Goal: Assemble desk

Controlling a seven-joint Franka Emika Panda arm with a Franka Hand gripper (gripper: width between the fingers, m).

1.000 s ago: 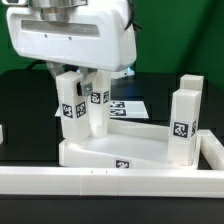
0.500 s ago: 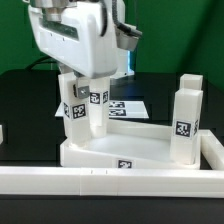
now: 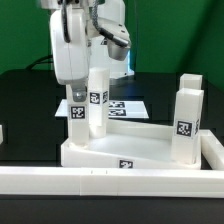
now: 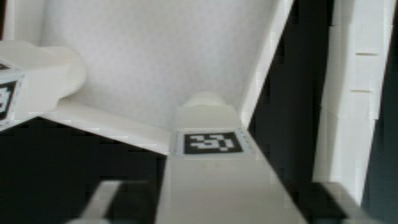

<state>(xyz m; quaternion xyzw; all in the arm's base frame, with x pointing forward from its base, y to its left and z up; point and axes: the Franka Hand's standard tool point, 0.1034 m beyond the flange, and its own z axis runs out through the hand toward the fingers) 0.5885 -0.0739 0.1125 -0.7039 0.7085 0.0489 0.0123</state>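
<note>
Desk progress check: tabletop [image 3: 120,152] lies upside down on the black table [image 3: 20,90], rim up, pushed against the long white rail [image 3: 110,182] at the front.

Legs standing in it, exterior view:
- one at the exterior view's right, near corner [image 3: 184,120], upright, looks seated
- one at the exterior view's left [image 3: 77,115], upright
- one just beside it, toward the middle [image 3: 97,100]

There's a fourth leg upright at the far right corner; its top shows behind the right leg.

Gripper [image 3: 97,55] sits right over the top of the left leg. Wrist view shows both fingers [image 4: 116,203] flanking a leg [image 4: 217,160], so jaws look closed, clamping it. My read: a leg held at the moment.

Marker board [image 3: 128,106] lies flat behind the tabletop, untouched.

Judgement: roughly past halfway. Left to do: confirm the left leg is fully screwed down.
</note>
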